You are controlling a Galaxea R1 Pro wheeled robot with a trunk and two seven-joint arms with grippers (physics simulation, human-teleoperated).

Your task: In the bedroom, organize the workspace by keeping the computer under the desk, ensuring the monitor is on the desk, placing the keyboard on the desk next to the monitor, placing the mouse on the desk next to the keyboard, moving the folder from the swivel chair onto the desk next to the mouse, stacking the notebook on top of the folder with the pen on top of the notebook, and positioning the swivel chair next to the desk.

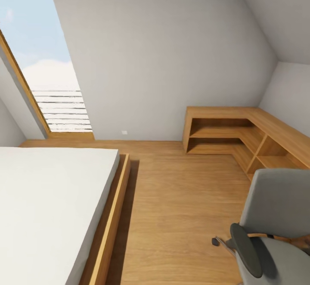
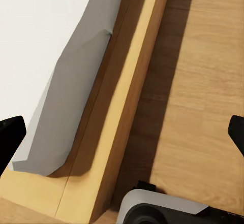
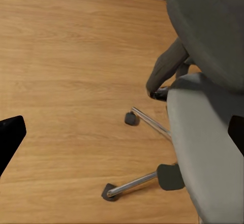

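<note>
Room: attic bedroom, wood floor (image 1: 181,216), sloped white walls, slanted window (image 1: 47,82).
Bed: white mattress (image 1: 47,207) on wooden frame, left side of head view.
Shelving: light wooden L-shaped unit (image 1: 241,134) in far right corner.
Swivel chair: grey (image 1: 280,216), head view's lower right, upright, backrest toward shelving, black armrest (image 1: 246,250) on bed side.
Right wrist view: chrome legs and casters (image 3: 131,118).
Left claw: (image 2: 122,132) fingers spread, empty, over bed edge.
Right claw: (image 3: 122,132) spread, empty, beside chair seat.
</note>
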